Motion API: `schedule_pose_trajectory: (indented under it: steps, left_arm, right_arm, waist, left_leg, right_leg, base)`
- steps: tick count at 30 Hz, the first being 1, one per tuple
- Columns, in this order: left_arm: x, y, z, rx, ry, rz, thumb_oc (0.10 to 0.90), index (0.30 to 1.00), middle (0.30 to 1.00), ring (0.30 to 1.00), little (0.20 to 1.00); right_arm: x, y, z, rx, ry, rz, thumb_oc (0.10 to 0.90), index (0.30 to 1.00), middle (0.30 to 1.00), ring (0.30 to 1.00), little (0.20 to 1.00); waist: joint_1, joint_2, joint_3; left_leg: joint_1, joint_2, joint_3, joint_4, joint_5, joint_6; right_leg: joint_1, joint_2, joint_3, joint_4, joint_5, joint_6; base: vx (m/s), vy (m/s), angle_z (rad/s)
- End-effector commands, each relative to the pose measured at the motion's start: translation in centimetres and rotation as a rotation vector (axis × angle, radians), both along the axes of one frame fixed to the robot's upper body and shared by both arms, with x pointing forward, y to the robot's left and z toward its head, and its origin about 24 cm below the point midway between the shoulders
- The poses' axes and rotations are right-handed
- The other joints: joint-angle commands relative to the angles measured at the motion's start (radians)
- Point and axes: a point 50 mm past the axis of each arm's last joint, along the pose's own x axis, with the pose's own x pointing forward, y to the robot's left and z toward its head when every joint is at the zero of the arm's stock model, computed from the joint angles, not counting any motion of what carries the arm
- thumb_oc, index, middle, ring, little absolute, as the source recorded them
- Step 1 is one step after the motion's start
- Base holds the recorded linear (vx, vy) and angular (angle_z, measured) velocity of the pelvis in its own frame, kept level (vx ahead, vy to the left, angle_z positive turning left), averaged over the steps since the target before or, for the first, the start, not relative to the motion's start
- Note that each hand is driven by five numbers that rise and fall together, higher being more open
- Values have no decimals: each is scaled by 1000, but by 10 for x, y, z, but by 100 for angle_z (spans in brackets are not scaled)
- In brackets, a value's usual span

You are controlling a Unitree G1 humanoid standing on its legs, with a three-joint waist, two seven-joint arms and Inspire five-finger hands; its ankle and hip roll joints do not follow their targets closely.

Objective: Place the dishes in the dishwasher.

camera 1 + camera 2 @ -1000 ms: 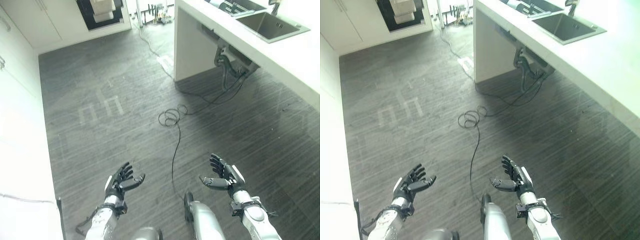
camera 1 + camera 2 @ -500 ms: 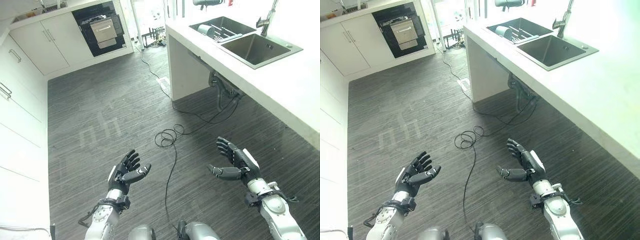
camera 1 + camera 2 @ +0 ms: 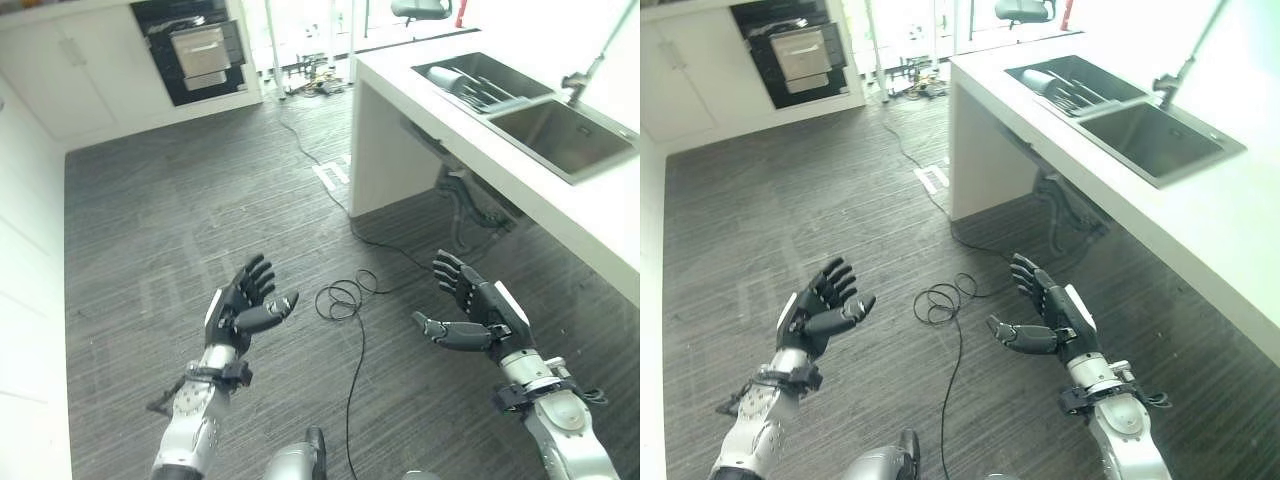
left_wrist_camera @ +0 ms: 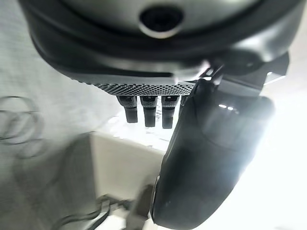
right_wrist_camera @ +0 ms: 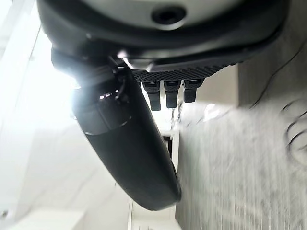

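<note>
Approach; nothing held.
Eye views: left hand (image 3: 240,305) and right hand (image 3: 478,312) released over floor, dishes (image 3: 462,82) racked beside sink (image 3: 562,135), dishwasher (image 3: 200,50) far, likely destination. Wrist views: fingers straight, empty.

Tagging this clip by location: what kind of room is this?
A kitchen, most likely. A white counter holds a steel sink with a faucet and dishes in the adjoining basin. White cabinets line the far wall, with an open built-in appliance, probably the dishwasher.

A kitchen: sink (image 3: 562,135), white cabinets (image 3: 60,70), built-in dishwasher (image 3: 196,48).
</note>
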Motion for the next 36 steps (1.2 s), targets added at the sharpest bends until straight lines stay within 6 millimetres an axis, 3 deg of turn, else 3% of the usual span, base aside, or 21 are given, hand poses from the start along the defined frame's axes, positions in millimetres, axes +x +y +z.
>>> schedule_pose_trajectory:
  steps: [1,3,5,7,10,12,14,21,26,27,28,30,31,32,34,35,36]
  left_arm:
    - [-4,1,44,92,-228,-34,800,900,900,900,900]
    - [-4,0,51,107,-257,-23,800,900,900,900,900]
    - [-3,-1,58,103,-278,-29,800,900,900,900,900]
    - [2,-4,65,99,-295,-45,800,900,900,900,900]
    - [5,-10,72,113,-330,-65,800,900,900,900,900]
    - [5,-17,75,111,-348,-82,800,900,900,900,900]
    - [3,-19,78,111,-365,-93,800,900,900,900,900]
    - [-4,-16,93,24,-424,-59,800,900,900,900,900]
    - [-9,-30,110,-14,-534,-115,800,900,900,900,900]
    - [-10,-30,112,-10,-545,-113,800,900,900,900,900]
    - [-13,-30,114,-19,-562,-123,800,900,900,900,900]
    - [-17,-29,115,-17,-580,-129,800,900,900,900,900]
    - [-20,-30,115,-16,-590,-132,800,900,900,900,900]
    - [-21,-31,115,-15,-598,-133,800,900,900,900,900]
    - [-23,-30,116,-15,-606,-132,800,900,900,900,900]
    - [-24,-29,116,-17,-607,-131,800,900,900,900,900]
    - [-27,-24,115,-17,-608,-128,800,900,900,900,900]
  right_arm:
    - [12,-3,34,-7,-201,-11,800,900,900,900,900]
    - [15,-1,36,6,-215,4,800,900,900,900,900]
    - [16,-1,40,8,-231,10,800,900,900,900,900]
    - [16,-4,46,24,-250,18,800,900,900,900,900]
    - [17,-3,51,54,-261,20,800,900,900,900,900]
    - [17,0,52,66,-258,15,800,900,900,900,900]
    - [15,2,53,68,-262,12,800,900,900,900,900]
    - [17,7,64,59,-314,22,800,900,900,900,900]
    - [19,10,80,7,-387,41,800,900,900,900,900]
    - [18,8,82,-6,-398,42,800,900,900,900,900]
    - [13,3,90,-21,-440,46,800,900,900,900,900]
    - [8,-1,96,-5,-468,53,800,900,900,900,900]
    - [5,-2,98,-1,-482,56,800,900,900,900,900]
    - [4,-2,99,-6,-495,55,800,900,900,900,900]
    - [5,-2,103,-6,-512,52,800,900,900,900,900]
    - [5,-2,105,-3,-516,53,800,900,900,900,900]
    - [7,-2,107,-10,-522,58,800,900,900,900,900]
  waist:
    - [-10,28,-42]
    - [-13,29,-35]
    - [-17,26,-27]
    - [-23,0,-6]
    - [-41,-26,12]
    - [-62,-27,23]
    - [-66,-24,27]
    - [-64,-27,-1]
    - [-78,-13,-55]
    - [-81,-11,-64]
    - [-85,2,-76]
    - [-75,-14,-84]
    - [-64,-24,-75]
    - [-55,-33,-65]
    - [-45,-38,-49]
    - [-42,-37,-44]
    - [-41,-17,-33]
  left_leg:
    - [20,54,-81,3,-130,-97]
    - [42,46,-80,3,-138,-94]
    - [51,36,-88,3,-137,-99]
    - [67,18,-71,3,-149,-105]
    - [92,8,-40,3,-179,-102]
    - [123,-2,-41,3,-198,-93]
    - [152,-7,-43,3,-218,-85]
    - [228,-19,-11,3,-290,-62]
    - [307,0,14,3,-314,-90]
    - [322,4,21,3,-309,-99]
    - [364,27,34,3,-218,-131]
    - [381,17,45,4,-69,-162]
    - [337,18,45,74,-18,-176]
    - [277,26,48,125,-5,-178]
    - [195,43,59,141,-34,-160]
    - [190,51,71,95,-50,-152]
    - [155,92,86,3,-86,-151]
  right_leg:
    - [-21,90,-48,-40,226,39]
    - [-85,123,-59,-23,220,27]
    - [-102,176,-69,-105,185,11]
    - [-191,157,-80,-113,129,4]
    - [-301,121,-47,-113,165,33]
    - [-404,115,-3,-113,175,48]
    - [-452,93,-10,-113,188,49]
    - [-380,79,-58,-113,201,48]
    - [-328,98,-85,-113,168,-2]
    - [-321,100,-90,-113,160,-10]
    - [-293,119,-99,-113,129,-34]
    - [-273,114,-88,-113,104,-56]
    - [-250,111,-78,-113,89,-69]
    - [-232,109,-69,-113,80,-76]
    - [-209,113,-46,-113,64,-77]
    - [-204,116,-35,-113,59,-73]
    - [-197,137,-11,-113,49,-59]
  base:
    - [156,167,18]
    - [106,82,17]
    - [141,-34,-4]
    - [149,-119,-6]
    - [164,-145,-17]
    - [258,-151,-7]
    - [307,-190,15]
    - [285,-218,-6]
    - [284,-224,-5]
    - [384,-217,-9]
    - [360,-196,-9]
    - [276,-174,-15]
    - [165,-131,-12]
    - [106,-94,-22]
    - [126,-1,-40]
    - [218,191,-30]
    - [186,241,-14]
